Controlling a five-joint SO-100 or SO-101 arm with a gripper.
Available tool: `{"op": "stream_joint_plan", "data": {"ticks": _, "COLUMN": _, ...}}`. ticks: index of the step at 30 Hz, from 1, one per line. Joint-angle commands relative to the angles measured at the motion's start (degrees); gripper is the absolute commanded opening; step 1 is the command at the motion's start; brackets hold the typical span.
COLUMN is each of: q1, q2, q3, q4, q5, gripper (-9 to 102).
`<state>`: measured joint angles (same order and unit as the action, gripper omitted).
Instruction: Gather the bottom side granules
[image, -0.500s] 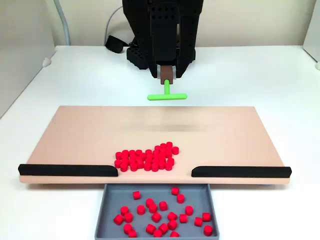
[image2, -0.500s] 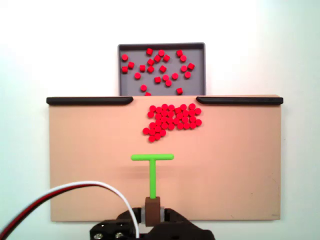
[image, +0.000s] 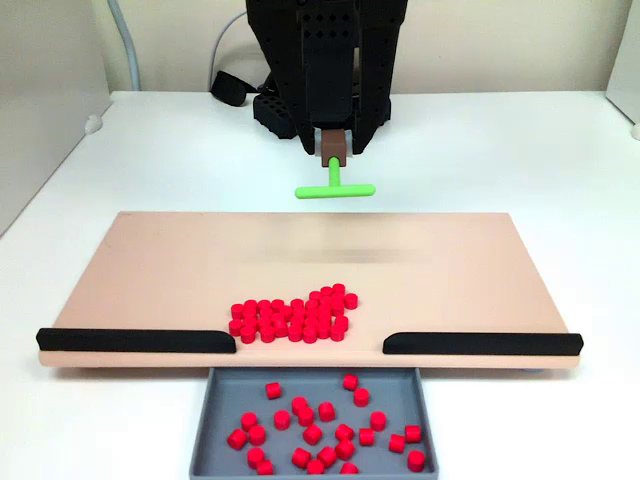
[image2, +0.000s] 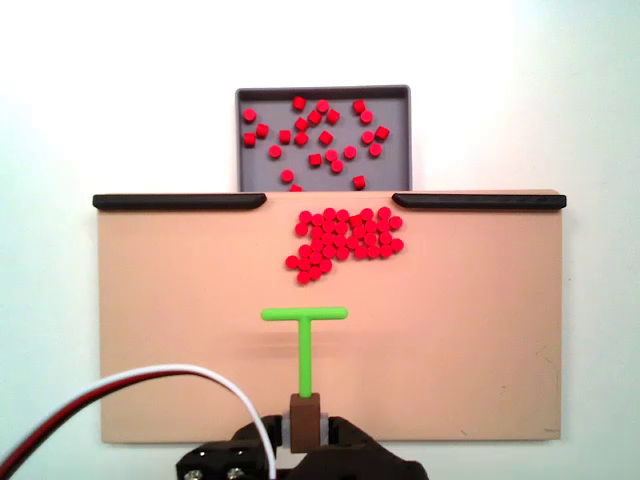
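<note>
The granules (image: 292, 315) (image2: 345, 240) lie in one dense red patch on the tan board (image: 150, 270) (image2: 470, 340), near its edge between the two black rails. My black gripper (image: 334, 148) (image2: 305, 420) is shut on the brown block of a green T-shaped tool (image: 334, 190) (image2: 304, 340). The tool hangs raised above the board, its crossbar facing the patch. In the fixed view from above, a clear stretch of board lies between crossbar and granules.
A grey tray (image: 205, 420) (image2: 240, 120) beyond the board's gap holds loosely strewn red pellets (image: 320, 420) (image2: 320, 135). Black rails (image: 135, 340) (image: 480, 343) flank the gap. A red, white and black cable (image2: 150, 378) runs beside the arm. White table surrounds the board.
The arm and tool have shifted back very slightly; the cable has moved a little. The granules have not moved.
</note>
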<state>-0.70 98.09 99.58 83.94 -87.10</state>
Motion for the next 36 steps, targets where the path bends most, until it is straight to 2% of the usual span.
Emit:
{"op": "stream_joint_plan", "data": {"ticks": 1, "q1": -0.3, "q2": 2.5, "q3": -1.8, "q4": -0.4, "q5": 0.3, "gripper": 0}}
{"op": "stream_joint_plan", "data": {"ticks": 36, "q1": -0.3, "q2": 2.8, "q3": -1.8, "q4": -0.4, "q5": 0.9, "gripper": 0}}
